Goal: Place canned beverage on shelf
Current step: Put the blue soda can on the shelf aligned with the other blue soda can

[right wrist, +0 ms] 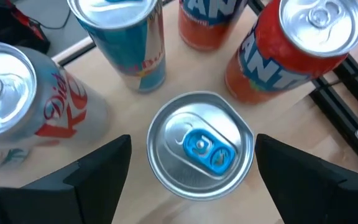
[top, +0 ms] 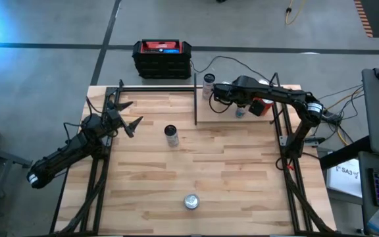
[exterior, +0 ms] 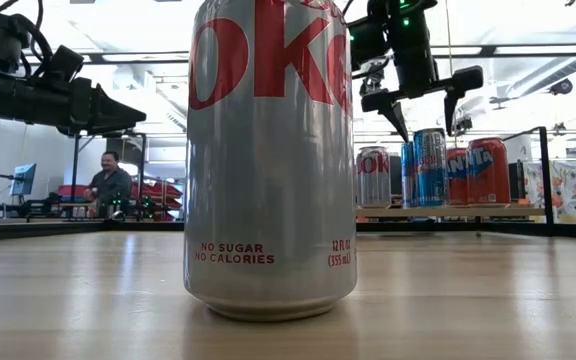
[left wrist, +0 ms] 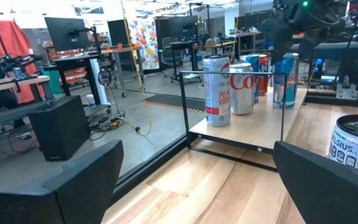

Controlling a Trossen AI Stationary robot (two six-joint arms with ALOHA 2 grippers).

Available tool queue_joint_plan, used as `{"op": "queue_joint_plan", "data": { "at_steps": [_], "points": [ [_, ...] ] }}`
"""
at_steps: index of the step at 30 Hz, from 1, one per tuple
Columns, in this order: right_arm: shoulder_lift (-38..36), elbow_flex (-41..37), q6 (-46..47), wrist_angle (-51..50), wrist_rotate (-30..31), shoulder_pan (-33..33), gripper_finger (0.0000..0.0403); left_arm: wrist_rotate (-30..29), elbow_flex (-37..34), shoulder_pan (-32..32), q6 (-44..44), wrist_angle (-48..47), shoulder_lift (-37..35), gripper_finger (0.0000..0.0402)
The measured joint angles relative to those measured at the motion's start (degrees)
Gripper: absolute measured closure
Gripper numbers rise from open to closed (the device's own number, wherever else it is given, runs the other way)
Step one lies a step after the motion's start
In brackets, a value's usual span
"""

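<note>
The shelf (top: 224, 116) is a small wood board with black rods at the table's far right; several cans stand on it. My right gripper (right wrist: 191, 168) hangs open above it, pointing down. Its fingers stand on either side of a slim can with a blue tab (right wrist: 201, 146) and, in the low view (exterior: 425, 118), reach just below its top. That can stands upright on the shelf. My left gripper (top: 133, 113) is open and empty near the table's left edge. A black-topped Celsius can (top: 171, 135) stands mid-table. A Diet Coke can (top: 191, 201) stands near the front edge.
Around the blue-tab can stand two orange Fanta cans (right wrist: 291, 43), a blue can (right wrist: 126, 37) and a Diet Coke can (right wrist: 23, 106), all close by. A black and red case (top: 162, 58) sits on the floor beyond the far edge. A person (exterior: 110, 180) sits in the room behind.
</note>
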Motion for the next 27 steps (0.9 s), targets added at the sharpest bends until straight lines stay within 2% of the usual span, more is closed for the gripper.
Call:
{"op": "queue_joint_plan", "data": {
  "at_steps": [27],
  "points": [
    [0.0,-2.29,0.19,2.99,1.06,-0.15,0.0086,-0.01,-0.01,-0.01,0.0,0.0,0.0,0.0003]
  ]
}}
